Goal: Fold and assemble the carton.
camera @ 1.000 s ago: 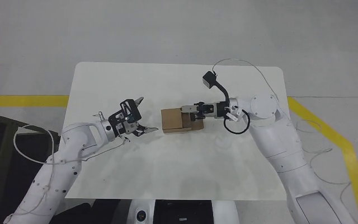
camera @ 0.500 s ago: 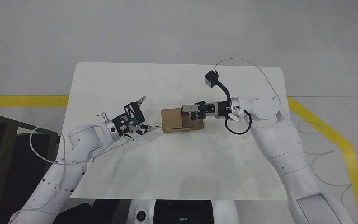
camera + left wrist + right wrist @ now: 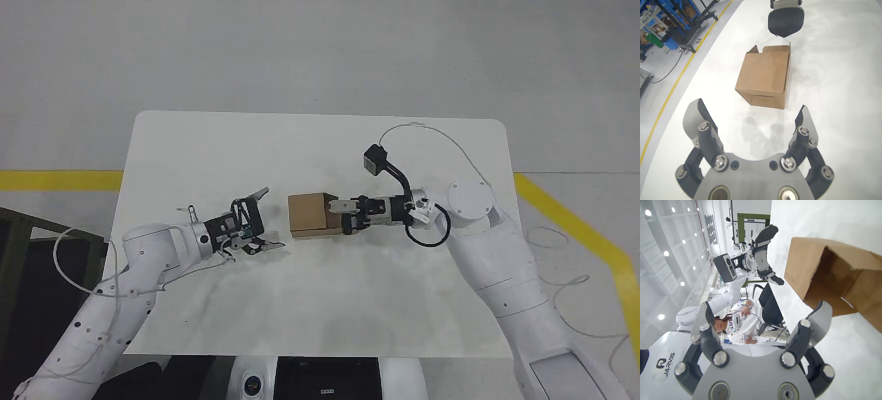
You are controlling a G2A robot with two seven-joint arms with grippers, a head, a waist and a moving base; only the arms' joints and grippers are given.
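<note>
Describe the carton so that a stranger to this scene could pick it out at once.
Find the white table and look to its middle. The carton lies there on its side between the left pincer and the right pincer. It is the one brown cardboard thing, closed toward the left pincer and open toward the right.

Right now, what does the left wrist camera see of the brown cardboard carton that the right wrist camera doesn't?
Left wrist view: the closed end of the brown cardboard carton, with a thin slot, its flat top face, and small flaps at the far end. Right wrist view: the open end, with the hollow inside and a flap sticking out. Both: the carton resting on the white table, the open left gripper short of its closed end, the open right gripper at its open end.
</note>
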